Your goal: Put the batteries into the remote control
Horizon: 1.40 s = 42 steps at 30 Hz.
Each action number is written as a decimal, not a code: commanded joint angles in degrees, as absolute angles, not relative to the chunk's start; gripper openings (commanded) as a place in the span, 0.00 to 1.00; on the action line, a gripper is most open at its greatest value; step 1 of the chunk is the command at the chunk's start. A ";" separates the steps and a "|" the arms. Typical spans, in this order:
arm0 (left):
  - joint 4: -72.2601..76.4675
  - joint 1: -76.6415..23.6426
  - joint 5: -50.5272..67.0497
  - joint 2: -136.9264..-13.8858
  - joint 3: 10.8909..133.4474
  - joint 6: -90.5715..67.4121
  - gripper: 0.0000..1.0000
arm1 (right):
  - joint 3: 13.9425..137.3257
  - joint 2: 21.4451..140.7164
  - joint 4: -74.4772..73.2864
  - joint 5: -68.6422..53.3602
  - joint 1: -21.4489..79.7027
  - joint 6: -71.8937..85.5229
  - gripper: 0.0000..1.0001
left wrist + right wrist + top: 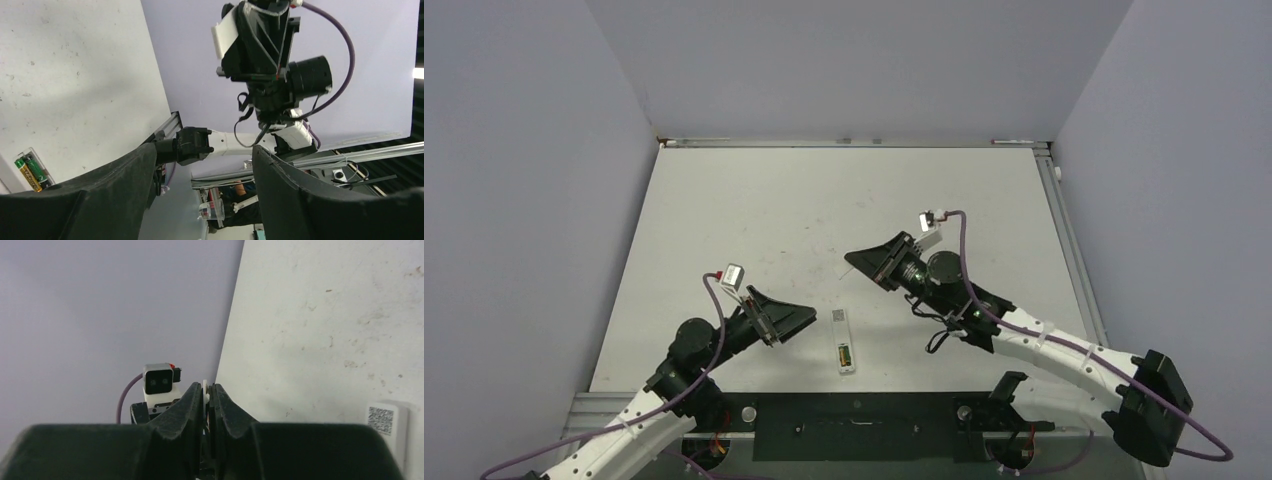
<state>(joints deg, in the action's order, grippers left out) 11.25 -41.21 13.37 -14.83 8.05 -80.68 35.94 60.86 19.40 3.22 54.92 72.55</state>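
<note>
The remote control (845,340), batteries (31,171) seated, lies just right of the spread left claw (806,317); the right claw (854,261) pinches a thin white sliver (205,385).

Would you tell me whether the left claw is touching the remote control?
Apart. The top external view shows bare table between the left claw and the remote control.

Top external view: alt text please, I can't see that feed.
The white remote control lies on the table near its front edge, both batteries seated in its near end. The left gripper hangs open just left of it; the right gripper is shut, farther back.
</note>
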 commanded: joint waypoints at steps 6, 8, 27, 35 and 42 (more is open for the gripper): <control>16.86 -37.41 30.07 -24.29 13.29 -76.41 0.70 | 44.41 60.61 3.09 -40.52 37.53 54.61 0.08; 18.96 -36.61 34.93 -27.83 14.45 -75.88 0.70 | 46.84 63.02 -1.05 -45.82 37.06 50.47 0.09; 28.15 -35.68 46.37 -38.78 17.94 -77.86 0.53 | 46.28 74.18 22.13 -60.54 43.90 59.82 0.09; 32.95 -35.77 46.69 -39.82 16.67 -79.89 0.32 | 46.28 76.02 26.05 -60.82 46.46 62.41 0.09; 34.14 -35.77 46.53 -40.17 16.22 -80.15 0.31 | 46.37 76.12 26.02 -60.60 47.30 62.71 0.09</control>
<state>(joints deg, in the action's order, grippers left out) 29.80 -35.90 45.91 -40.16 16.21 -80.05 46.04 75.88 21.56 -59.79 46.57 62.65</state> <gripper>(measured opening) 0.307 0.090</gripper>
